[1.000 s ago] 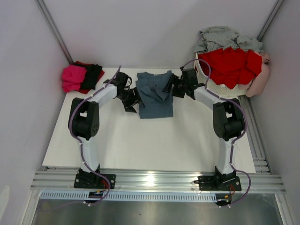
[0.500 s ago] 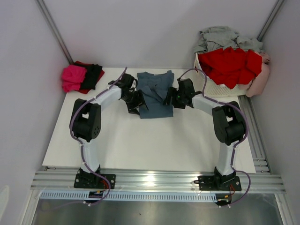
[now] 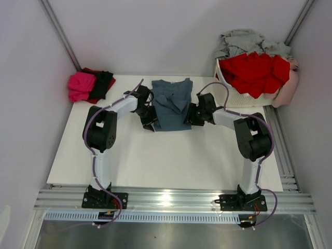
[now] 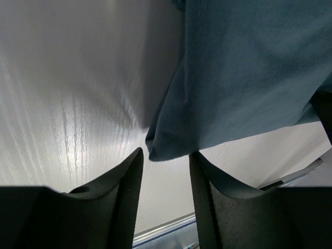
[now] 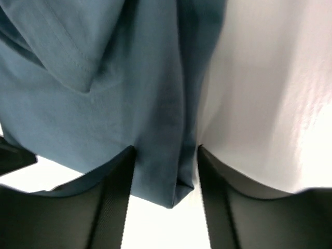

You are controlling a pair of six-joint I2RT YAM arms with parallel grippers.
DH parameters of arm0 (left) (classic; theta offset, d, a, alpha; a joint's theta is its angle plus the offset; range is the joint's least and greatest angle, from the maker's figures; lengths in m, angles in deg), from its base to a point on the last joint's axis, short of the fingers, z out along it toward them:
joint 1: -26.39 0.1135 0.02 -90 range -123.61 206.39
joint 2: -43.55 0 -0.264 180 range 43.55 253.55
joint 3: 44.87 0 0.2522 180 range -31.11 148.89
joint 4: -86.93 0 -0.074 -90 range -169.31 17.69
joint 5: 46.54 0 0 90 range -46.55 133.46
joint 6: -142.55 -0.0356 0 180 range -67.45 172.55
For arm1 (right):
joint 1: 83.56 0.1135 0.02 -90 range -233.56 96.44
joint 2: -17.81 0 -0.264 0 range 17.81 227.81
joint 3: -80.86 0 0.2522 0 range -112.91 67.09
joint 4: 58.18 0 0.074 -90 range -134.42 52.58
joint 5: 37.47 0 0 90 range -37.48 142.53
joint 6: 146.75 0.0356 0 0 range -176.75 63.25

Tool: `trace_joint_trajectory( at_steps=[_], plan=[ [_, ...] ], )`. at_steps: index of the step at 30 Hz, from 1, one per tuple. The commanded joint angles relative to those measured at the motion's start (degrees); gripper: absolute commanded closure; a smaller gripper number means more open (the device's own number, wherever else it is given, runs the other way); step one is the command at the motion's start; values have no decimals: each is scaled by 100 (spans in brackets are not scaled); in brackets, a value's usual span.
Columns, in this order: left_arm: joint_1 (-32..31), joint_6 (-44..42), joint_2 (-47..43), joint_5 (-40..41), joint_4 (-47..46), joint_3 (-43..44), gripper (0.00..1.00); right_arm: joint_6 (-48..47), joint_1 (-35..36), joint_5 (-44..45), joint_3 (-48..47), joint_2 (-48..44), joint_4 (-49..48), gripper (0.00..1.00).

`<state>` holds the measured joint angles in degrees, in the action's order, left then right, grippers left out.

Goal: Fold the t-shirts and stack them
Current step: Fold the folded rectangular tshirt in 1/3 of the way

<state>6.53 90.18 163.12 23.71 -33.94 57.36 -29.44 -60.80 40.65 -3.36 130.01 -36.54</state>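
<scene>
From above: a slate blue-grey cloth t-shirt [image 3: 171, 101] lies flat on the white table [image 3: 155, 155], between folded pink and black shirts [image 3: 89, 85] and a white lattice basket [image 3: 234, 96] heaped with more. Left wrist: left gripper [image 4: 165, 155] half-open astride a hem corner. Right wrist: right gripper [image 5: 163, 153] likewise, clamping nothing.

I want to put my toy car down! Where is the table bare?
The big patch of table in front of the blue shirt, between the left arm and the right arm, is bare. The back is crowded: the pink and black pile on the left, the shirt in the middle, the basket on the right.
</scene>
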Motion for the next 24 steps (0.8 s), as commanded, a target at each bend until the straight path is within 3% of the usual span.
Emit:
trace_joint_trajectory(
  at_steps=[1, 5, 6, 8, 11, 12, 15, 24],
  plan=[
    [-62, -89, 145, -204, 34, 294, 56, 152, 96, -279, 172, -199, -234, 50],
    [-150, -45, 251, -222, -10, 329, 58, 231, 175, -455, 383, -208, -366, 68],
    [-167, -27, 286, -231, -27, 329, 58, 231, 202, -473, 418, -199, -392, 77],
    [-194, -19, 330, -249, -36, 364, 59, 231, 228, -508, 489, -190, -392, 82],
    [-246, -1, 427, -336, -71, 434, 66, 213, 264, -535, 550, -199, -375, 94],
    [-264, -1, 444, -354, -72, 426, 74, 205, 272, -535, 559, -234, -366, 96],
    [-334, -18, 410, -424, 24, 347, 99, 170, 307, -500, 629, -356, -270, 99],
    [-747, -159, -943, -240, -63, -1867, 99, 117, 509, -465, 1481, -1340, 143, 100]
  ],
)
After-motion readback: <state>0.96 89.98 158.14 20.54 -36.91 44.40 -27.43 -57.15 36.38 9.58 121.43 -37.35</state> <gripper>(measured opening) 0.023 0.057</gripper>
